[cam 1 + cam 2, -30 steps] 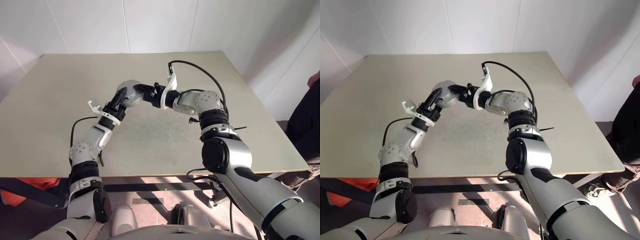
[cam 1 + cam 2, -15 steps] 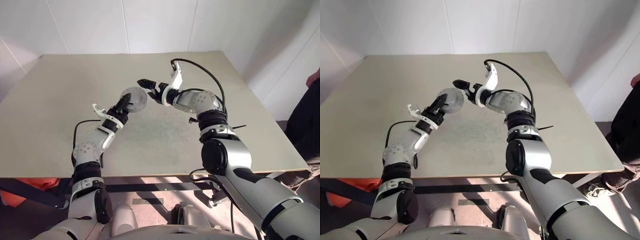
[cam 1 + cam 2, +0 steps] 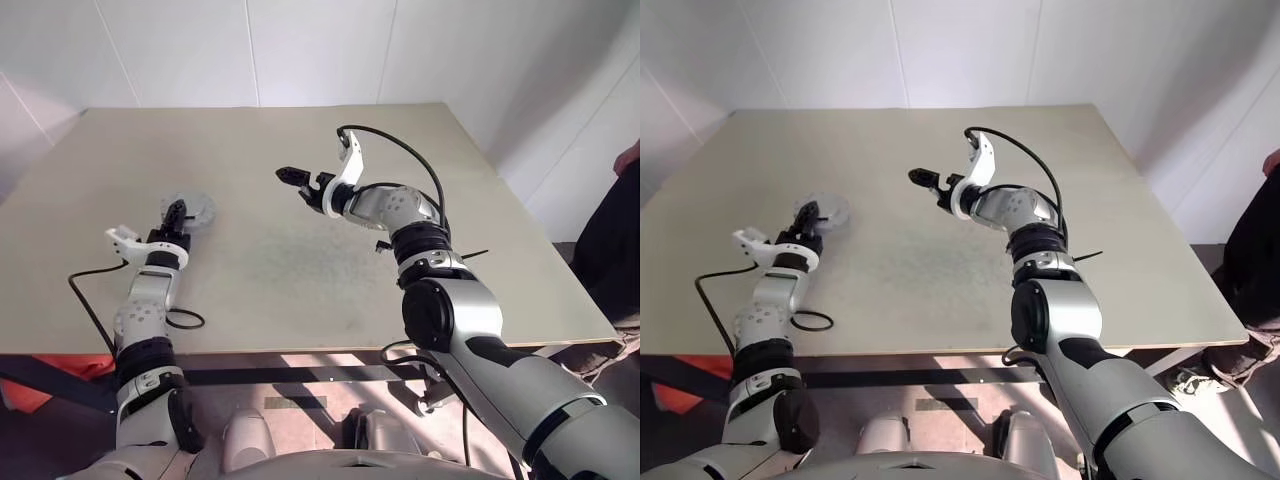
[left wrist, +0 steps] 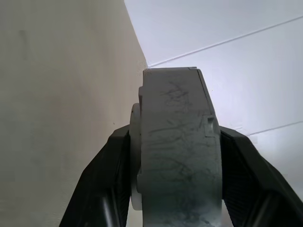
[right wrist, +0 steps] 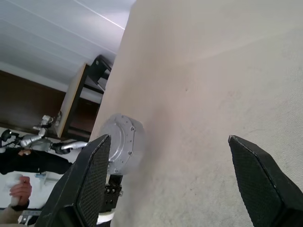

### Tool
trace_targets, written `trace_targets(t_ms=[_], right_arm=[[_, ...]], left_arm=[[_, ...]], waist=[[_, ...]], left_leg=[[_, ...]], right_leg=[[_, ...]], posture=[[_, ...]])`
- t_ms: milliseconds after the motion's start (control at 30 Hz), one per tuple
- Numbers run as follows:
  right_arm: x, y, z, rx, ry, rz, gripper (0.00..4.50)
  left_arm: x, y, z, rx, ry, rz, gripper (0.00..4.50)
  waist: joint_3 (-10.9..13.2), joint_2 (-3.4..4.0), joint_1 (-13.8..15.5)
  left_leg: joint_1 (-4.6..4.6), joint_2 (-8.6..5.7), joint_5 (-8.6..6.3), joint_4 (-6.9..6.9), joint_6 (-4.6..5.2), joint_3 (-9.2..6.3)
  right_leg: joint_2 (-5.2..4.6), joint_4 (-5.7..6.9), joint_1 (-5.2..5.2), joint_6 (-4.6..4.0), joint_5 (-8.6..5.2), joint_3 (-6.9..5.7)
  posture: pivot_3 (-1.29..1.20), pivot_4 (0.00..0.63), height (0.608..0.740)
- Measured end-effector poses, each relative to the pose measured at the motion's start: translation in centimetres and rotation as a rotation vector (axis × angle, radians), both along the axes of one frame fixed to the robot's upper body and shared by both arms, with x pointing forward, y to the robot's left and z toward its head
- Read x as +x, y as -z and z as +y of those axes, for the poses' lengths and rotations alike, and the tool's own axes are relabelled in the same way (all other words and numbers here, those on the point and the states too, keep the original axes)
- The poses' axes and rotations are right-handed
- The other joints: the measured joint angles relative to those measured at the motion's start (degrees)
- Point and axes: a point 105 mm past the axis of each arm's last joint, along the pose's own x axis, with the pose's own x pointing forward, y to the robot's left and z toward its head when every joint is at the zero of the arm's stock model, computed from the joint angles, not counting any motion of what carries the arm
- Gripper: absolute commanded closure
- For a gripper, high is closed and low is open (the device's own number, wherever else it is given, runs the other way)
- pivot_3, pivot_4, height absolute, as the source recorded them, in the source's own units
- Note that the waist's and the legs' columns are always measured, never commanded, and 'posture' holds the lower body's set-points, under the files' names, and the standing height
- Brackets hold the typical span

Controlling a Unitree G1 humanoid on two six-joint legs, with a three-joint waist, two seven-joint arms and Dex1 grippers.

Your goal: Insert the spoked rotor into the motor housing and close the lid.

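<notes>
One motor housing (image 3: pixel 192 210), closed by its lid, two pincers, left (image 3: pixel 176 212) and right (image 3: pixel 291 176), one counter (image 3: pixel 320 260).

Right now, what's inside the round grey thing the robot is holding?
Can't see inside. The left gripper clamps the motor housing by its flat faces, and only its closed grey outside shows. Whatever sits within is covered.

A bare lab room: plain beige table (image 3: pixel 420 160), white panelled walls (image 3: pixel 320 50).
</notes>
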Motion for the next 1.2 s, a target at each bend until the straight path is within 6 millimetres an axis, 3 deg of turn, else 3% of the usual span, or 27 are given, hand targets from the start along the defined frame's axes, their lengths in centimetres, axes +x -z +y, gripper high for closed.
trace_targets(t_ms=[200,433,667,700,767,833,933,1000,1100,1200], right_arm=[[0.0,0.2,0.0,-0.003,0.000,0.001,0.03],[0.0,0.2,0.1,-0.011,0.002,-0.005,0.03],[0.0,0.3,0.0,-0.011,0.004,-0.005,0.00],[0.0,0.4,0.0,-0.012,0.004,-0.001,0.00],[0.0,0.8,0.1,-0.017,0.003,0.008,0.00],[0.1,1.2,-0.3,-0.027,0.015,0.014,0.00],[0.4,1.7,-1.2,-0.051,0.039,0.014,0.00],[0.5,1.8,-1.1,-0.057,0.038,0.006,0.00],[0.5,1.5,-0.7,-0.110,0.014,-0.096,0.00],[0.6,0.2,-1.1,-0.205,-0.010,-0.347,0.00]], left_arm=[[-0.2,2.0,1.5,0.002,-0.086,0.121,2.30],[0.2,1.9,1.7,0.006,-0.113,0.154,2.30],[-0.2,1.8,3.5,0.047,-0.182,0.191,0.05],[-0.3,1.6,4.0,0.056,-0.195,0.194,0.02],[-1.0,1.5,6.1,0.074,-0.265,0.217,0.02],[-2.4,1.0,9.5,0.097,-0.367,0.235,0.02],[-4.3,-1.4,13.8,0.172,-0.490,0.219,0.02],[-4.8,-2.8,15.1,0.223,-0.530,0.204,0.02],[-4.2,-3.1,14.6,0.304,-0.500,0.215,0.02],[-2.3,-3.8,12.0,0.474,-0.374,0.206,0.02]], waist=[[0.0,-0.04,0.0],[0.0,-0.09,0.0],[0.0,-0.11,-0.4],[0.0,-0.11,-0.5],[0.0,-0.11,-1.1],[0.0,-0.14,-1.5],[0.0,-0.16,-1.4],[0.0,-0.16,-0.9],[-0.1,-0.18,0.2],[-0.1,-0.29,0.9]], left_leg=[[0.02,0.01,0.00,0.04,0.00,-0.01],[0.06,0.03,0.01,0.05,-0.01,-0.02],[0.16,0.03,0.06,0.05,-0.11,-0.01],[0.19,0.03,0.07,0.05,-0.13,-0.01],[0.21,0.04,0.10,0.05,-0.18,-0.01],[0.21,0.10,0.11,0.05,-0.20,-0.02],[0.26,0.05,0.11,0.05,-0.19,-0.03],[0.34,0.01,0.10,0.08,-0.17,-0.03],[0.30,0.04,0.09,0.15,-0.17,-0.06],[0.20,0.09,0.09,0.28,-0.16,-0.08]], right_leg=[[0.00,0.03,0.04,0.00,0.00,0.00],[0.01,0.11,0.06,0.00,0.00,0.00],[0.03,0.34,0.09,-0.01,-0.01,0.04],[0.03,0.38,0.09,-0.01,-0.01,0.05],[0.04,0.44,0.08,-0.02,-0.02,0.05],[0.05,0.45,0.06,-0.02,-0.02,0.04],[0.04,0.44,0.07,-0.02,-0.02,0.01],[-0.01,0.44,0.09,-0.03,-0.02,0.02],[-0.01,0.47,0.10,-0.04,-0.02,-0.02],[-0.09,0.48,0.16,-0.04,-0.02,-0.05]], posture=[[0.00,0.000,0.740],[0.00,0.000,0.740],[0.00,0.000,0.740],[0.00,0.000,0.740],[0.00,0.000,0.740],[0.00,0.000,0.740],[0.00,0.000,0.740],[0.00,0.000,0.740],[0.00,0.000,0.740],[0.00,0.000,0.740]])
